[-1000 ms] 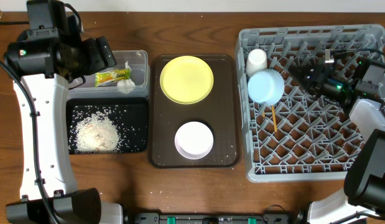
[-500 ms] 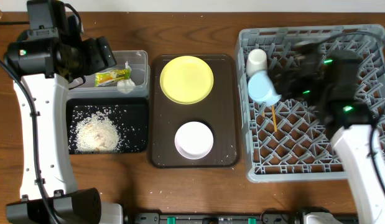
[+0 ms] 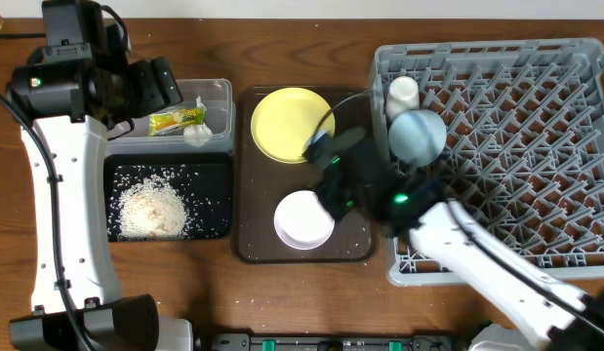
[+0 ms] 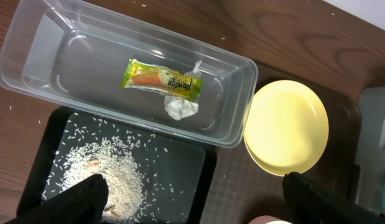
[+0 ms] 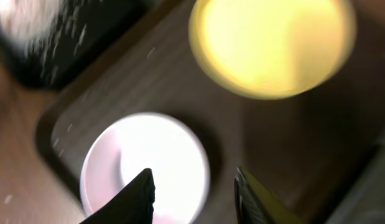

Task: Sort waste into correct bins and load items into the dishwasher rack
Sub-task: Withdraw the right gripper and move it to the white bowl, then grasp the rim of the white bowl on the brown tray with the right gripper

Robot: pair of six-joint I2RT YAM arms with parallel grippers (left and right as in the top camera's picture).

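Observation:
The yellow plate (image 3: 287, 117) and the white-pinkish bowl (image 3: 300, 222) sit on the brown serving tray. My right gripper (image 3: 326, 168) hovers open between them; in the blurred right wrist view its fingers (image 5: 195, 190) straddle the right part of the bowl (image 5: 142, 162), with the plate (image 5: 273, 43) beyond. The light blue bowl (image 3: 417, 135) and white cup (image 3: 403, 94) are in the grey rack (image 3: 536, 107). The chopsticks are hidden. My left gripper (image 3: 150, 86) is open and empty (image 4: 195, 199) above the clear tub (image 4: 242, 62), which holds the wrapper (image 4: 161, 79) and tissue (image 4: 180, 107).
The black tray (image 3: 221, 174) with the rice (image 3: 150, 210) lies in front of the clear tub (image 3: 221, 90). The brown serving tray (image 3: 355, 244) lies between the bins and the rack. My right arm crosses the rack's near left corner.
My right arm has swung left out of the rack to above the brown tray. The light blue bowl stays in the rack. The left arm has not moved.

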